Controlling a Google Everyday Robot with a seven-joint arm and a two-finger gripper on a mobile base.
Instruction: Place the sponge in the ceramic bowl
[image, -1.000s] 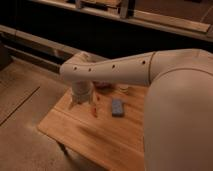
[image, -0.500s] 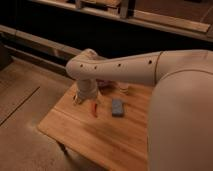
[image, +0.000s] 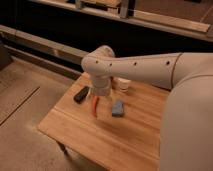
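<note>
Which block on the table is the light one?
The sponge: blue-grey. The other block is black. The gripper hangs between them.

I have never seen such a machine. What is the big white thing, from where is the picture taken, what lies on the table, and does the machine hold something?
The big white shape is a robot's arm. It reaches in from the right over a wooden table. There is only one camera, and it looks down past the arm.

At the arm's tip hangs the end effector, a two-finger grasper. It is open and holds nothing.

On the table lie a black block, a thin red-orange thing, the blue-grey sponge and, further back, a white cup. The end effector is between the black block and the sponge, and it does not touch the sponge. I cannot see the ceramic bowl; the arm may hide it.
</note>
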